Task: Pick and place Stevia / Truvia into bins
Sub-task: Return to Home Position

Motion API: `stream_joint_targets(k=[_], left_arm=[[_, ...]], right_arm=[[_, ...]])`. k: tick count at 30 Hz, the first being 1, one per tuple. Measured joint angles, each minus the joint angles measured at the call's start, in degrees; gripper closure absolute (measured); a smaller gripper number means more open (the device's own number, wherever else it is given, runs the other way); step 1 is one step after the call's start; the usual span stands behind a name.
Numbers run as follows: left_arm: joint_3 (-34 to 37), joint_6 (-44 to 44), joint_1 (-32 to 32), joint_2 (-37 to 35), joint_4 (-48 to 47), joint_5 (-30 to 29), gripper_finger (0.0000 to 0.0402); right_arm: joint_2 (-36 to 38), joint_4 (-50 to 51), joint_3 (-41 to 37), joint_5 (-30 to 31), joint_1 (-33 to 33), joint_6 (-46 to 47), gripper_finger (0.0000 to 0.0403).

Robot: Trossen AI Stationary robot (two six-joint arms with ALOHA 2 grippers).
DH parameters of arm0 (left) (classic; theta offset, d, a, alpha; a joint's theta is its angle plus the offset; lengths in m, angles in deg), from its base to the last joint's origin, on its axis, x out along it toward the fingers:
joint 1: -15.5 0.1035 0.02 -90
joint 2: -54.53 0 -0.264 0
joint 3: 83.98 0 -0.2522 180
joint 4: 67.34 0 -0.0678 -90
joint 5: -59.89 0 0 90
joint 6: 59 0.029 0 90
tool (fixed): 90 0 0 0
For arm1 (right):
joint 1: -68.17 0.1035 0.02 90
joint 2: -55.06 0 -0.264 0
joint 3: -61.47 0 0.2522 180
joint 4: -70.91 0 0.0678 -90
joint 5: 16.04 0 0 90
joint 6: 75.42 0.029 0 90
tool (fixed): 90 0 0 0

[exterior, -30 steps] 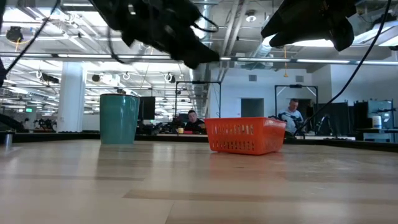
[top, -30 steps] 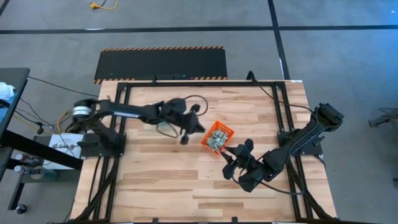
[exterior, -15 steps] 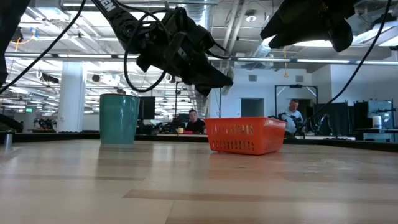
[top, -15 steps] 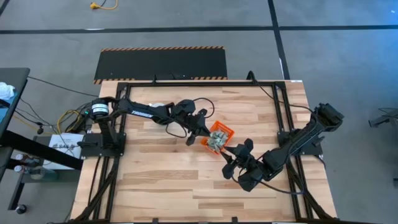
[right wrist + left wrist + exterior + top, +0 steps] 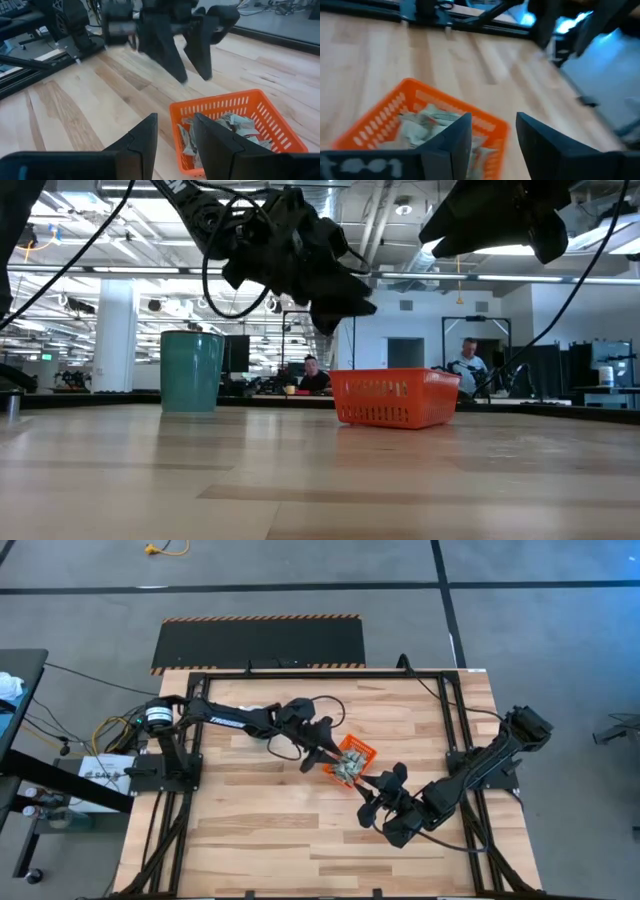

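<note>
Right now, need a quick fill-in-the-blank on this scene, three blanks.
The sachets lie in the ___ basket.
The left gripper hovers near the basket with its fingers ___.
The right gripper, over the table, holds ___.
Missing words: orange; open; nothing.
</note>
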Motion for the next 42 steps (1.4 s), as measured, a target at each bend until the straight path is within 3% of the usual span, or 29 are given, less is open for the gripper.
stream_joint_targets(k=[4, 7, 12, 17, 30, 35, 42], left_arm=[[-2.79, -4.02, 1.46, -4.35, -9.94, 5.56, 0.0256], [-5.32, -3.51, 2.29, -10.18, -23.8, 5.26, 0.0262], [-9.35, 3.73, 2.09, -21.95, -50.48, -4.42, 0.0277], [-8.16, 5.41, -0.51, -34.21, -62.13, -17.61, 0.0292], [7.52, 0.51, -4.91, -63.17, -56.66, -27.84, 0.0335], [12.92, -0.3, -4.92, -73.02, -52.72, -28.0, 0.0359], [15.05, -3.14, -4.92, -84.72, -47.27, -27.89, 0.0398]], right_arm=[[0.0, 0.0, 0.0, -0.29, 0.04, 0.03, 0.0285], [0.0, 0.03, 0.0, -0.37, 0.04, 0.04, 0.0285], [0.0, 0.3, 0.0, -0.5, -0.28, 0.05, 0.0285], [0.0, 0.27, 0.0, -1.25, -1.04, 0.09, 0.0285], [0.0, 0.43, 0.0, -3.74, -1.84, 0.09, 0.0285], [0.0, 0.48, 0.0, -3.74, -1.81, 0.05, 0.0285], [0.0, 0.62, 0.0, -3.72, -1.83, 0.02, 0.0285]])
